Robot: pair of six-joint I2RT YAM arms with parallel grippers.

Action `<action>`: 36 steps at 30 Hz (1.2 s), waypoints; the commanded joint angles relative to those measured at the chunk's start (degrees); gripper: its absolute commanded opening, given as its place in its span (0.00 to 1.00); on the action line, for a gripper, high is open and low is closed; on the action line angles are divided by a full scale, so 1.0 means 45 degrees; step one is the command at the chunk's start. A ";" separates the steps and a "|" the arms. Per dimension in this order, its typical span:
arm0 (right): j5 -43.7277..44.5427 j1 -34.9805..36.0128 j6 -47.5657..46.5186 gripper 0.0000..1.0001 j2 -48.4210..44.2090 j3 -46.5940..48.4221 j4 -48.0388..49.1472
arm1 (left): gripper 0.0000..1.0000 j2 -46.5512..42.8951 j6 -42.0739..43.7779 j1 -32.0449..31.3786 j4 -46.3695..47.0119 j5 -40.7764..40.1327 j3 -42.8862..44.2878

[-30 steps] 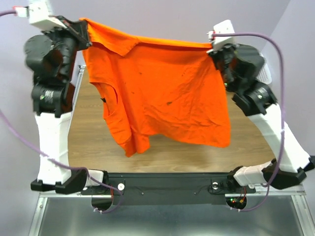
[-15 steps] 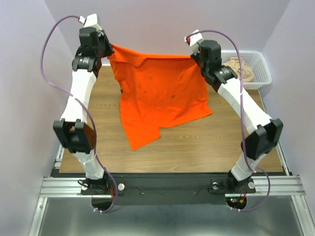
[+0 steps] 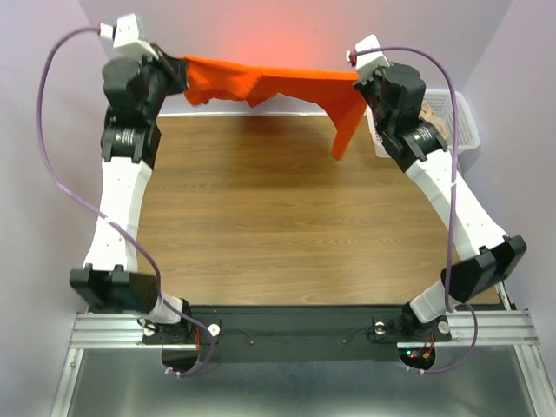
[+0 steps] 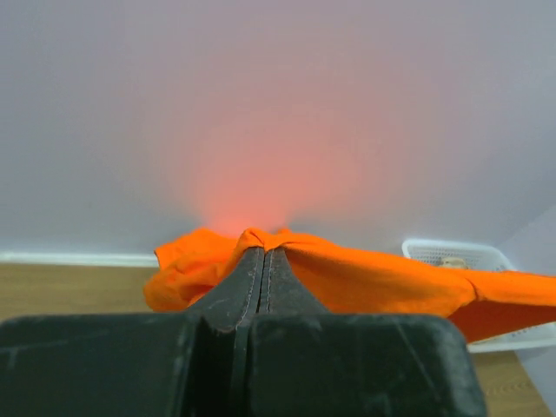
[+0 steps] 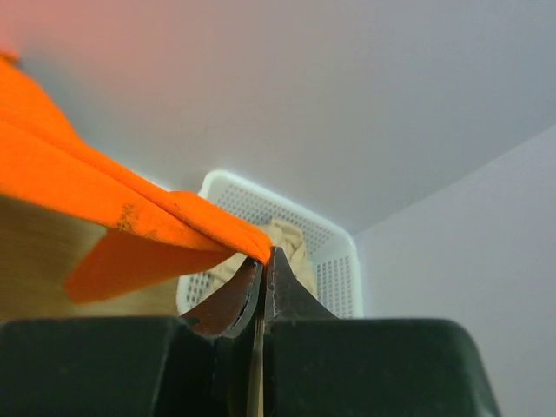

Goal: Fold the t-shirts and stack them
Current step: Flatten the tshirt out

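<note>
Orange t-shirt (image 3: 278, 82) hangs stretched left-to-right, pinched by left gripper (image 4: 266, 254) and right gripper (image 5: 263, 257).

This is a robotics lab test cell. Plain pale lilac walls (image 3: 287, 26) box in a wood-grain worktop (image 3: 278, 226), whose near edge carries a silver slotted aluminium rail frame (image 3: 109, 330) and a black metal base plate (image 3: 295, 323). Bolted there are the white-and-black left arm (image 3: 117, 217) and right arm (image 3: 456, 204), trailing loose purple cables (image 3: 44, 113).
</note>
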 commanded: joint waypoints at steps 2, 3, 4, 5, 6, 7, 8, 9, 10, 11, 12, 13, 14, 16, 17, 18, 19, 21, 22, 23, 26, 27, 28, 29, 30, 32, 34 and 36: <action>-0.0801 0.0002 0.0432 0.01 -0.1594 -0.3978 0.0512 | 0.00 -0.2266 -0.1360 0.0164 0.1631 -0.0610 -0.5328; -0.0940 0.0021 0.0936 0.01 -0.1812 -0.4667 0.0512 | 0.00 -0.2640 -0.1636 0.0164 0.1961 -0.0766 -0.7271; -0.1115 0.0021 0.1192 0.01 -0.2239 -0.5254 0.0473 | 0.00 -0.3379 -0.1871 0.0164 0.2138 -0.0884 -0.8199; -0.1349 0.0041 0.1466 0.01 -0.2398 -0.5782 0.0415 | 0.00 -0.3754 -0.2357 0.0164 0.2256 -0.1020 -0.9117; -0.1854 0.0060 0.2029 0.01 -0.2651 -0.6850 0.0221 | 0.00 -0.4454 -0.2536 0.0164 0.2431 -0.1505 -1.0847; -0.2517 0.0138 0.2596 0.01 -0.2750 -0.7634 0.0045 | 0.00 -0.4809 -0.2828 0.0164 0.2471 -0.2051 -1.2392; -0.2871 0.0138 0.2601 0.01 -0.2771 -0.7642 -0.0227 | 0.00 -0.5102 -0.2927 0.0164 0.2472 -0.2057 -1.2407; -0.3532 0.0274 0.3201 0.01 -0.2713 -0.8068 -0.0907 | 0.00 -0.5705 -0.3025 0.0164 0.2452 -0.2927 -1.3761; -0.3539 0.0352 0.3555 0.01 -0.2712 -0.8246 -0.1242 | 0.00 -0.5711 -0.3142 0.0164 0.2375 -0.3168 -1.4354; -0.3848 0.0431 0.3906 0.01 -0.2577 -0.8383 -0.1555 | 0.00 -0.6213 -0.3259 0.0183 0.2316 -0.3325 -1.4844; -0.4528 0.0663 0.4548 0.01 -0.2517 -0.8520 -0.1887 | 0.00 -0.6470 -0.3473 0.0183 0.2180 -0.3597 -1.5680; -0.5076 0.0762 0.4922 0.01 -0.2459 -0.8869 -0.2374 | 0.00 -0.6917 -0.3572 0.0183 0.2101 -0.3696 -1.6037; -0.5410 0.0937 0.5583 0.01 -0.2439 -0.9047 -0.2572 | 0.00 -0.7115 -0.3650 0.0183 0.1888 -0.3988 -1.6523; -0.5900 0.1075 0.6309 0.01 -0.2419 -0.9613 -0.2964 | 0.00 -0.7622 -0.3554 0.0183 0.1614 -0.4340 -1.6742; -0.6154 0.1115 0.6641 0.01 -0.2400 -0.9789 -0.3119 | 0.00 -0.7741 -0.3457 0.0183 0.1419 -0.4574 -1.6743; -0.7007 0.1173 0.7186 0.01 -0.2264 -0.9887 -0.3469 | 0.00 -0.7819 -0.3282 0.0183 0.0914 -0.4982 -1.6589; -0.7634 0.1212 0.7462 0.01 -0.2166 -1.0024 -0.3685 | 0.00 -0.7994 -0.3222 0.0183 0.0639 -0.5199 -1.6471; -0.8224 0.1310 0.8183 0.01 -0.1681 -1.0084 -0.4115 | 0.00 -0.8171 -0.3085 0.0183 -0.0104 -0.5687 -1.6140; -0.8536 0.1349 0.8574 0.01 -0.1503 -1.0103 -0.4581 | 0.00 -0.8268 -0.3046 0.0183 -0.0280 -0.5825 -1.6080; -0.9100 0.1349 0.9100 0.09 -0.1095 -1.0200 -0.4721 | 0.00 -0.8482 -0.2968 0.0183 -0.0514 -0.5962 -1.6060; -0.9729 0.1349 0.9709 0.27 -0.0662 -1.0259 -0.5074 | 0.00 -0.8834 -0.3006 0.0183 -0.0614 -0.5808 -1.6196; -0.9711 0.1349 1.0194 0.36 -0.0661 -1.0318 -0.5074 | 0.00 -0.8874 -0.2987 0.0183 -0.0595 -0.5575 -1.6312; -0.9517 0.1349 1.0431 0.41 -0.0777 -1.0318 -0.5074 | 0.00 -0.8971 -0.2987 0.0183 -0.0556 -0.5437 -1.6372; -0.8877 0.1349 1.0723 0.50 -0.0895 -1.0279 -0.5074 | 0.00 -0.9011 -0.2890 0.0183 -0.0440 -0.5320 -1.6411; -0.8523 0.1311 1.1171 0.53 -0.1089 -1.0240 -0.5093 | 0.00 -0.9050 -0.2754 0.0183 -0.0400 -0.5067 -1.6469; -0.7917 0.1155 1.1486 0.56 -0.1714 -1.0220 -0.5093 | 0.00 -0.9109 -0.2480 0.0203 -0.0322 -0.4831 -1.6431; -0.6824 0.0493 1.2111 0.56 -0.2027 -1.0356 -0.5093 | 0.00 -0.9167 -0.2012 0.0183 -0.0360 -0.4694 -1.6333; -0.5772 -0.0286 1.2715 0.54 -0.2223 -1.0474 -0.5074 | 0.00 -0.9226 -0.1699 0.0183 -0.0496 -0.4713 -1.6197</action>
